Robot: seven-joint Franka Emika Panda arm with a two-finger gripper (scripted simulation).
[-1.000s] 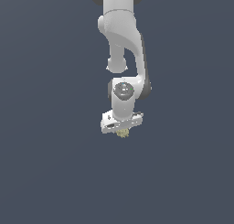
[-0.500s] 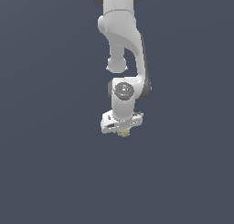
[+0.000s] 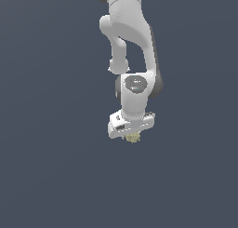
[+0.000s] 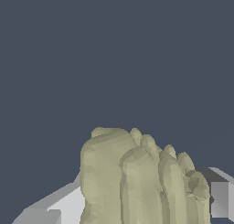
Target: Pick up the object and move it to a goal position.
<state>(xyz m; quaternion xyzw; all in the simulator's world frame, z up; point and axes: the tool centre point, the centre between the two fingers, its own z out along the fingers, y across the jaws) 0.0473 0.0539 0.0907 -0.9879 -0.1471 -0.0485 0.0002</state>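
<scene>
The object [image 3: 134, 137] is a small lumpy pale yellow-tan clump showing just under the white hand of my gripper [image 3: 133, 137] in the exterior view. In the wrist view the object [image 4: 137, 177] fills the lower middle, close to the camera, with one grey-white finger [image 4: 55, 208] on one side and the other finger [image 4: 219, 195] on the opposite side, both against it. The gripper is shut on the object and points downward. The fingertips are hidden behind the hand in the exterior view.
The white arm [image 3: 130, 45] comes down from the exterior view's top. All around is a plain dark grey-blue surface [image 3: 46, 176] with nothing else on it in view.
</scene>
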